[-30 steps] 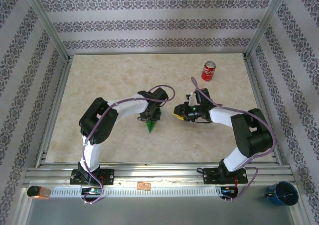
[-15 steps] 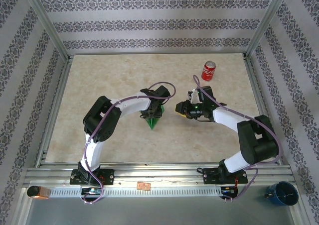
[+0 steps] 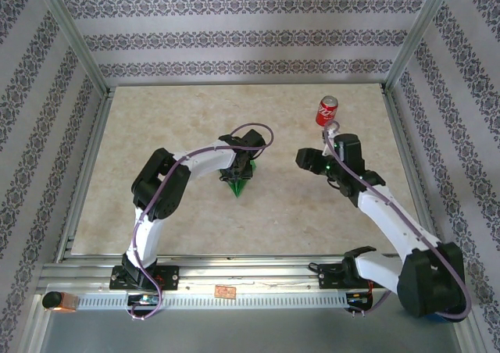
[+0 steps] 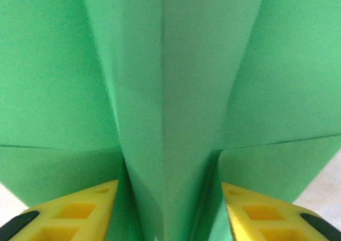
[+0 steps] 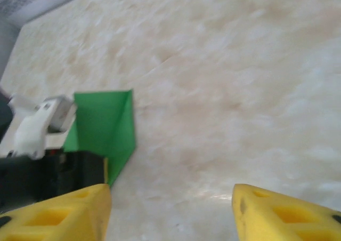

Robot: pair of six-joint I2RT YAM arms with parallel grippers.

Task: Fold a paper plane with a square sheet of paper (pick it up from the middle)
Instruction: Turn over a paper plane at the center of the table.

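The paper plane sits mid-way on the desk, centre fold between the left end effector fingers; pinching or not, I cannot tell. The right end effector stands apart, empty. Withdraw straight upward, gently.

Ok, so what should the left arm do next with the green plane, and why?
Probably lift the left gripper straight up, clear of the paper plane. The plane looks finished: a pointed dart with a centre fold and layered wings. The left fingers stand apart either side of that fold, not pinching it, and the right gripper is open and well aside.
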